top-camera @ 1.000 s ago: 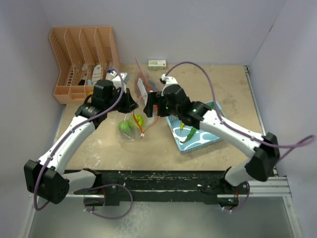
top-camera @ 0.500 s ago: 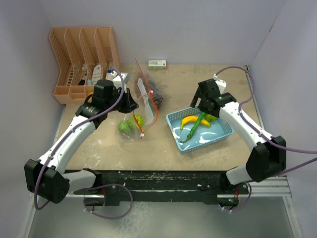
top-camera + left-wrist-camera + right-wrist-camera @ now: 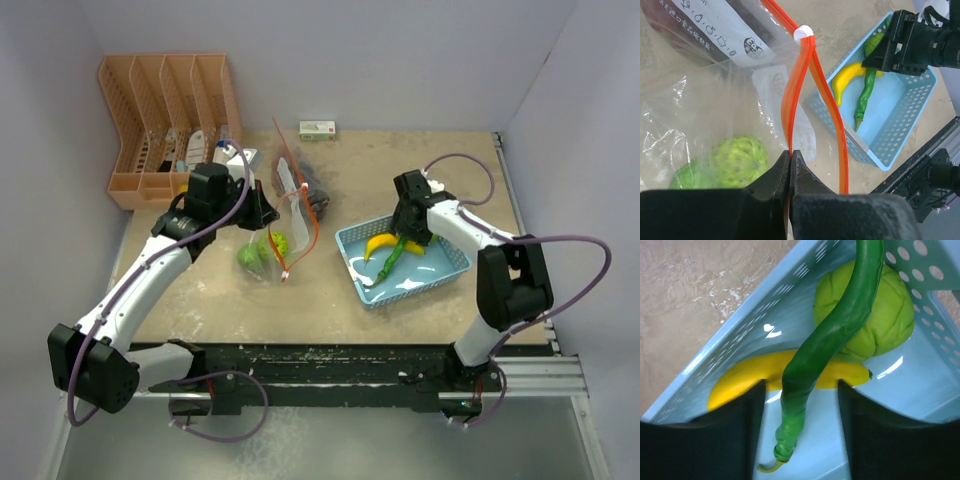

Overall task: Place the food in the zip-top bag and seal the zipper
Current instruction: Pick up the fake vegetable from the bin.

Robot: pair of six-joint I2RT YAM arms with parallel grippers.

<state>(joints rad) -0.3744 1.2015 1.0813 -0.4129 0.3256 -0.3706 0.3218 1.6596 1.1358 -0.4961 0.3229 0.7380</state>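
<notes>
Tan table (image 3: 200,300) across the middle of the overhead view. At upper left, against the back wall, an orange slotted organizer (image 3: 165,110).

Left of center, the zip-top bag (image 3: 285,215), clear and crinkled, mouth lifted off the table and gaping toward the right. Right of center, a light-blue basket (image 3: 400,290), well apart from the bag.

Along the bag's mouth, the zipper (image 3: 790,100): an orange-red strip parted into two bands, white slider near the top of the left wrist view. Left fingers (image 3: 770,185) at bottom center of that view, pressed shut on one band of the zipper.

Inside the bag, low in the frame, two round green fruits (image 3: 740,160). At upper left, a dark purple shape behind a printed label, too blurred to name.

In the basket, a long green pepper (image 3: 840,325) draped over a yellow banana (image 3: 740,377) and over a lumpy green fruit (image 3: 890,325) at upper right of the right wrist view. Right fingers (image 3: 735,425) down in the basket, spread on either side of the pepper's middle, a gap on both sides, gripping nothing.

At top center of the overhead view, a small white box (image 3: 317,129) near the back wall.
</notes>
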